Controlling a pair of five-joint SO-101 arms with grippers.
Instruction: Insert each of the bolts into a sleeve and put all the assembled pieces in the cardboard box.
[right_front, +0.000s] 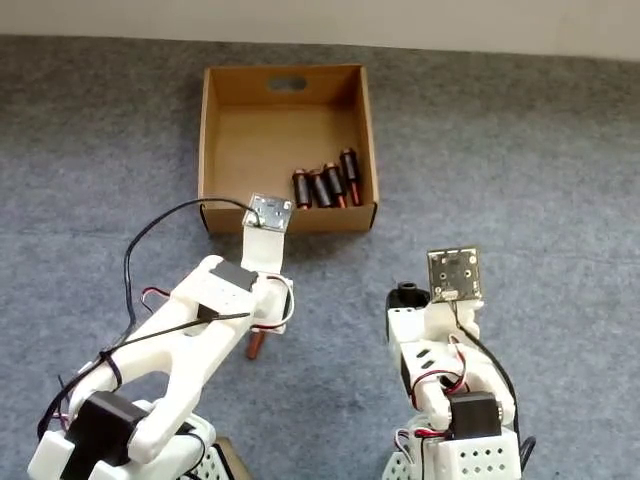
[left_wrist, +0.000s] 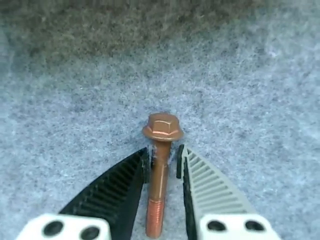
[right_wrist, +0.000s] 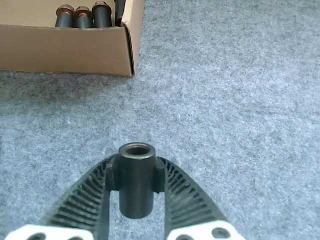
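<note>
A copper bolt (left_wrist: 159, 175) with a hex flange head lies along my left gripper (left_wrist: 162, 161), whose fingers are part open around its shank, head pointing away over the carpet. In the high view the bolt (right_front: 256, 345) pokes out from under the left arm, in front of the cardboard box (right_front: 285, 72). My right gripper (right_wrist: 135, 172) is shut on a black sleeve (right_wrist: 136, 182), held upright with its open bore facing up. That sleeve (right_front: 407, 295) is at the right arm's tip, below the box's right corner. Several assembled pieces (right_front: 325, 186) lie in the box's near right corner.
Grey carpet covers the table. The box (right_wrist: 65, 47) stands ahead of the right gripper, with the capped ends of the assembled pieces (right_wrist: 82, 15) showing above its wall. Open carpet lies between the two arms and to the right of the box.
</note>
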